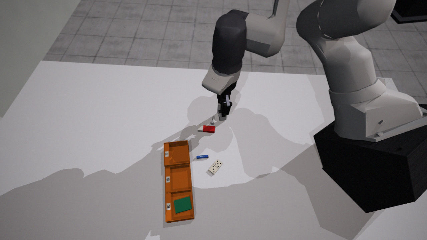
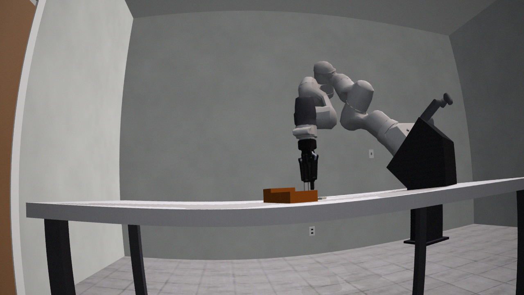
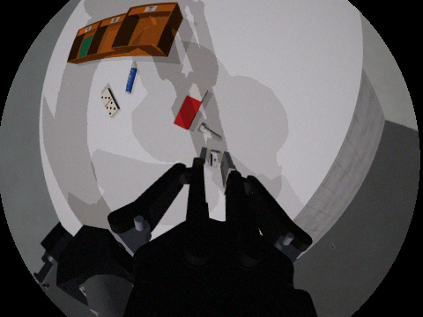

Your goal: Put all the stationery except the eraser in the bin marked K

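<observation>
My gripper (image 1: 222, 117) (image 2: 308, 186) (image 3: 213, 157) points down low over the table, its fingers a small gap apart. A small grey sharpener (image 3: 214, 158) lies between the fingertips, with gaps showing beside it in the wrist view; the fingers hide it in the top view. A flat green pad (image 1: 182, 204) (image 3: 85, 46) lies in the bin marked K (image 1: 168, 215), the nearest compartment in the top view. A red block with a whitish wedge end (image 1: 208, 129) (image 3: 188, 113), seemingly the eraser, lies on the table between the gripper and the bins.
A small grey bolt-like piece (image 1: 212, 120) (image 3: 209, 130) lies close beside the fingers. A blue cylinder (image 1: 202, 156) (image 3: 131, 80) and a domino (image 1: 215, 166) (image 3: 109, 102) lie near the bins. Bins T (image 1: 166, 161) and B (image 1: 167, 186) adjoin K in one orange row.
</observation>
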